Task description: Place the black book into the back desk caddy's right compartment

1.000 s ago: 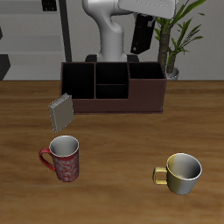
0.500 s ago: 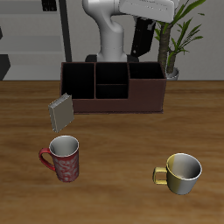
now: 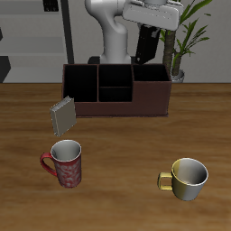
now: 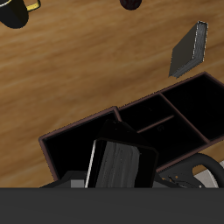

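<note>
My gripper is shut on the black book and holds it upright in the air, above the back desk caddy. The caddy is a long reddish-brown box with reddish-brown dividers. The book hangs over the end with the large undivided compartment, clear of its rim. In the wrist view the black book fills the near field above that compartment, with the small middle cubbies beside it.
A grey book leans at the caddy's other end, also in the wrist view. A red patterned mug and a yellow mug stand nearer the table's front edge. A potted plant stands behind the caddy.
My gripper with the black book has come slightly lower. Nothing on the table has moved.
</note>
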